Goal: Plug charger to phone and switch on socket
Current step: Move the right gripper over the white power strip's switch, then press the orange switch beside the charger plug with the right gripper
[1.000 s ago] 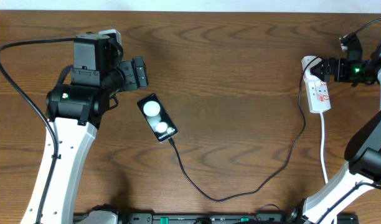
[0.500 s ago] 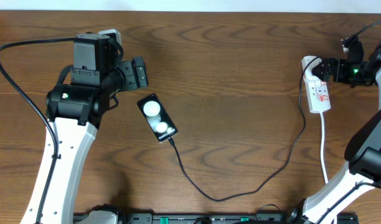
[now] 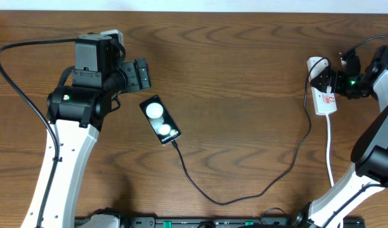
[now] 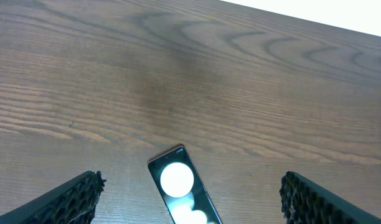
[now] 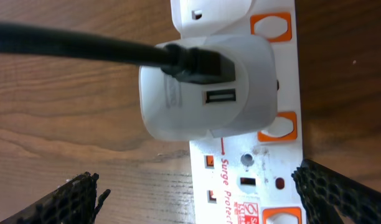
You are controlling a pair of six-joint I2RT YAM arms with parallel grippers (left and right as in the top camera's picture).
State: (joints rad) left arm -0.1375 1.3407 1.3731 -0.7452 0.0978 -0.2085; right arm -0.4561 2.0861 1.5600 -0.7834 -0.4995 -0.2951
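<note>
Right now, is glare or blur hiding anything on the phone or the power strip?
Overhead: round white reflections cover part of the slim black glossy phone, though its outline stays clear. Left wrist: bright spots on its screen too; brown wooden table sharp. Right wrist: narrow white power strip and white plug-in adapter block in focus, red lettering readable.

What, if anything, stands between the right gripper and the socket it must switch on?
Nothing visible does: the open right gripper hangs directly over the socket, whose orange switches lie bare beside the white adapter.

Overhead straight down; wrist views low, sharing phone, socket.
</note>
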